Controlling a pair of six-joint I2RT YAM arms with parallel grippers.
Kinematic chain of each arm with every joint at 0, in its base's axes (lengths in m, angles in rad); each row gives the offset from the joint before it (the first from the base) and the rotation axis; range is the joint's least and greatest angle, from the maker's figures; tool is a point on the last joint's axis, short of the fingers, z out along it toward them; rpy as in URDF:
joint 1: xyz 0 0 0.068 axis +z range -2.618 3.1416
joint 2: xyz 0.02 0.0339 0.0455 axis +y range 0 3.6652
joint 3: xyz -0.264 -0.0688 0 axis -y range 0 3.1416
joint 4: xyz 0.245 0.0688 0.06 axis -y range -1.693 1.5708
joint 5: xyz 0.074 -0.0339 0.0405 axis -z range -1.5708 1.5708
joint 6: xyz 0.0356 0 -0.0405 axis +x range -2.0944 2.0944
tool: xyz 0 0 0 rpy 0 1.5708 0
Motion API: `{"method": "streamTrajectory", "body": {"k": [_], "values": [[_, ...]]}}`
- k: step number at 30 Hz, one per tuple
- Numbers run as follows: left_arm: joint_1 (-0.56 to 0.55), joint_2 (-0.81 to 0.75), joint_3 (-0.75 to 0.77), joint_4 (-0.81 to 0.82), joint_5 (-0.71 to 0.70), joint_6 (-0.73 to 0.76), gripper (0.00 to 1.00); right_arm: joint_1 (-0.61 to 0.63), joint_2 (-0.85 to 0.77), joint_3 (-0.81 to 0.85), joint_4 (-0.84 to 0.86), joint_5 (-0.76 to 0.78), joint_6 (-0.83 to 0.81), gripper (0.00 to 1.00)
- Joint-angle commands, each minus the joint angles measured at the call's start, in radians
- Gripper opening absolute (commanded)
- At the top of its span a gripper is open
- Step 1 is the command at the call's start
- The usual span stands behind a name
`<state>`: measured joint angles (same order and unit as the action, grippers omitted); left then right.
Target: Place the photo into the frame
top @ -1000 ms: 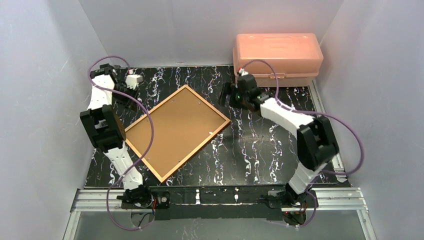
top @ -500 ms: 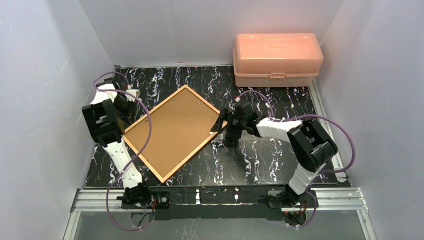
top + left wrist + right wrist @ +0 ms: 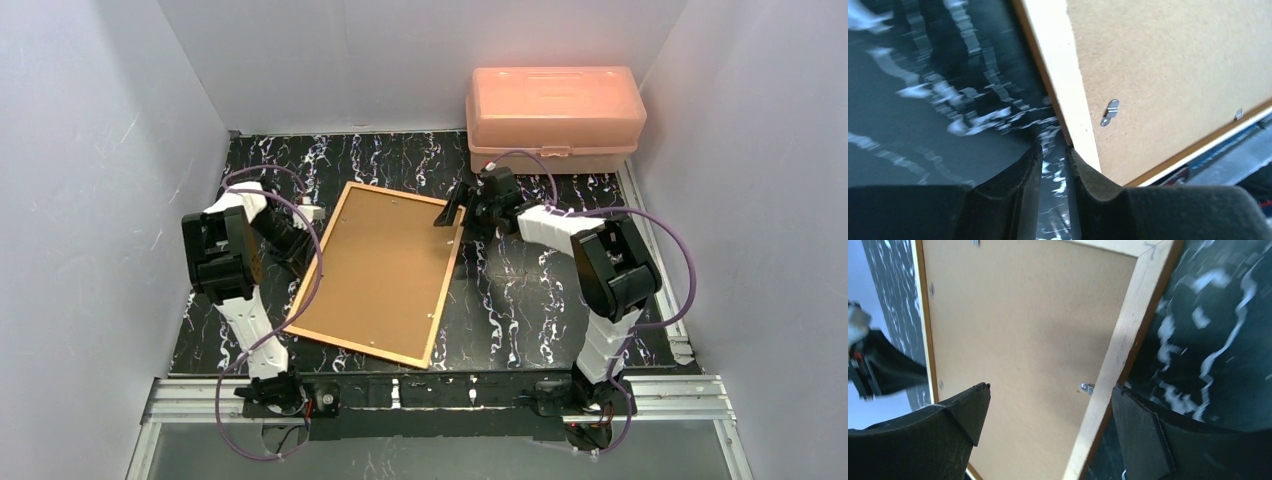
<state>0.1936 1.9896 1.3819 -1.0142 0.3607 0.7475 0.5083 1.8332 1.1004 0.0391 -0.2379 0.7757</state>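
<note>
The frame (image 3: 444, 290) lies face down on the black marbled mat, with the brown backing board (image 3: 380, 270) filling it. The photo is hidden or out of view. My left gripper (image 3: 300, 240) is low on the mat at the frame's left rail. In the left wrist view its jaws (image 3: 1053, 155) are almost together with nothing between them, and one finger touches the rail's (image 3: 1063, 75) outer edge. My right gripper (image 3: 452, 212) is open at the frame's far right corner. In the right wrist view (image 3: 1049, 390) it straddles the rail (image 3: 1123, 340), one finger over the board (image 3: 1023, 330).
A pink plastic box (image 3: 555, 110) stands at the back right, just behind my right gripper. Small metal turn clips (image 3: 1110, 111) (image 3: 1087, 387) sit along the inside of the rails. White walls close in on three sides of the mat (image 3: 530, 300).
The frame has turned counterclockwise from a diamond pose to nearly upright. My left gripper came from the far left corner to the left rail. My right gripper came down at the frame's corner.
</note>
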Motion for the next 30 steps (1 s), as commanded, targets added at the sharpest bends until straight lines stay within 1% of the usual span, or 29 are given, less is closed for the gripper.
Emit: {"method": "streamTrajectory", "body": {"k": [1, 6, 9, 11, 14, 18, 21, 24, 27, 30], "values": [[-0.069, -0.063, -0.044, -0.102, 0.169, 0.004, 0.22, -0.046, 0.049, 0.128, -0.037, 0.006, -0.085, 0.99], [-0.121, -0.034, -0.074, -0.111, 0.231, -0.018, 0.22, -0.070, 0.136, 0.239, -0.109, -0.013, -0.119, 0.99], [-0.141, -0.037, -0.090, -0.113, 0.254, -0.020, 0.23, -0.076, 0.137, 0.285, -0.182, 0.056, -0.173, 0.99], [-0.149, -0.047, -0.098, -0.118, 0.264, -0.023, 0.22, -0.076, 0.099, 0.301, -0.232, 0.136, -0.204, 0.99], [-0.148, -0.068, -0.109, -0.139, 0.303, -0.013, 0.22, -0.076, -0.009, 0.259, -0.236, 0.218, -0.216, 0.99], [-0.147, -0.081, -0.115, -0.149, 0.339, -0.031, 0.22, -0.053, -0.154, 0.174, -0.221, 0.225, -0.184, 0.99], [-0.113, -0.056, -0.084, -0.158, 0.362, -0.070, 0.22, 0.031, -0.194, 0.136, -0.206, 0.160, -0.135, 0.99], [-0.063, -0.021, -0.046, -0.142, 0.391, -0.122, 0.22, 0.143, -0.177, 0.108, -0.145, 0.098, -0.055, 0.99], [-0.044, 0.018, -0.013, -0.122, 0.410, -0.185, 0.23, 0.247, -0.114, 0.108, -0.050, 0.049, 0.050, 0.99], [-0.043, 0.039, -0.003, -0.073, 0.426, -0.243, 0.26, 0.320, -0.009, 0.176, 0.021, 0.031, 0.133, 0.99]]}}
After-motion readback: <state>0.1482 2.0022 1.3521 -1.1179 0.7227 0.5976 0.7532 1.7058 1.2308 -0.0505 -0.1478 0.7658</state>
